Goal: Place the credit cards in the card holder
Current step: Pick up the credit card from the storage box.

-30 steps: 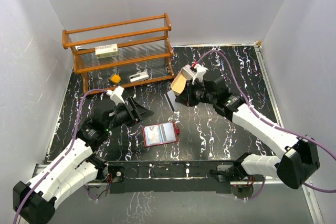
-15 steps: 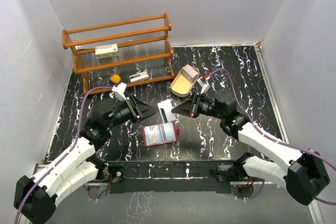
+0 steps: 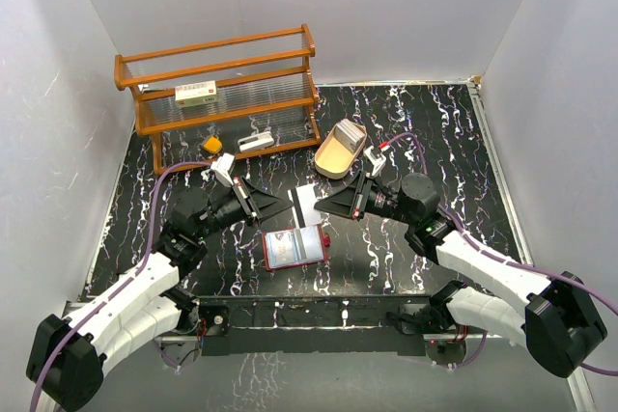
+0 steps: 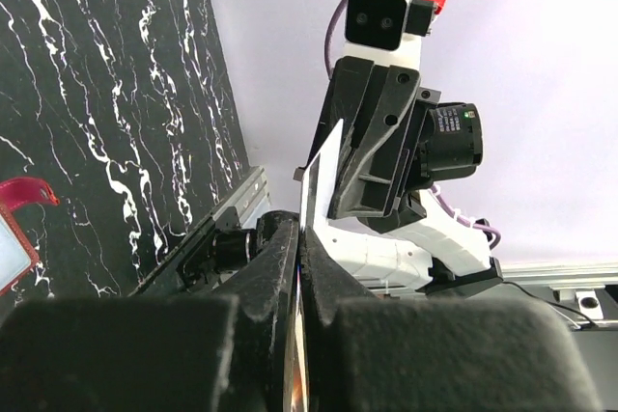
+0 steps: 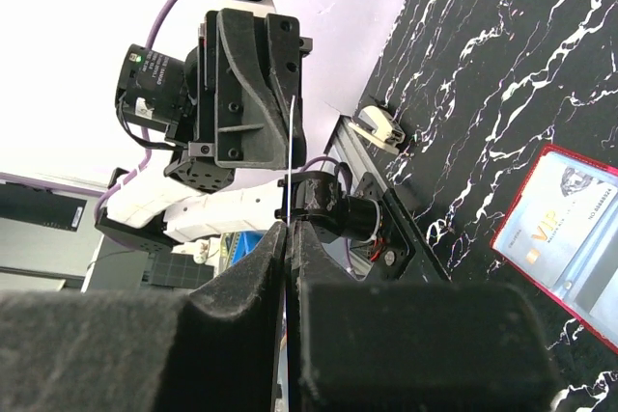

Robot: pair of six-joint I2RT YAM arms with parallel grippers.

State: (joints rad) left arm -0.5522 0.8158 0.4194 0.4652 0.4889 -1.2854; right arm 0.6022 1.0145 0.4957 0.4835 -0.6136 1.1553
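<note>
One pale credit card (image 3: pixel 307 204) hangs above the table's middle, pinched from both sides. My left gripper (image 3: pixel 288 206) is shut on its left edge and my right gripper (image 3: pixel 320 203) on its right edge. In the left wrist view the card (image 4: pixel 323 166) runs edge-on out of the shut gripper (image 4: pixel 301 231) toward the right arm's fingers (image 4: pixel 372 142). The right wrist view shows only a thin card edge (image 5: pixel 290 156) rising from the shut gripper (image 5: pixel 288 226). The dark-red card holder (image 3: pixel 294 246) lies open just below, its pale inner pockets (image 5: pixel 570 238) facing up.
A wooden rack (image 3: pixel 222 84) stands at the back left with a white red-labelled box (image 3: pixel 196 94) on its shelf. A tan oval tray (image 3: pixel 340 150) sits behind the grippers. A small yellow object (image 3: pixel 211 145) and a white object (image 3: pixel 256 142) lie under the rack.
My right gripper raised the card a little near the table's middle. My left gripper moved right to meet it and shut on the card's other edge.
</note>
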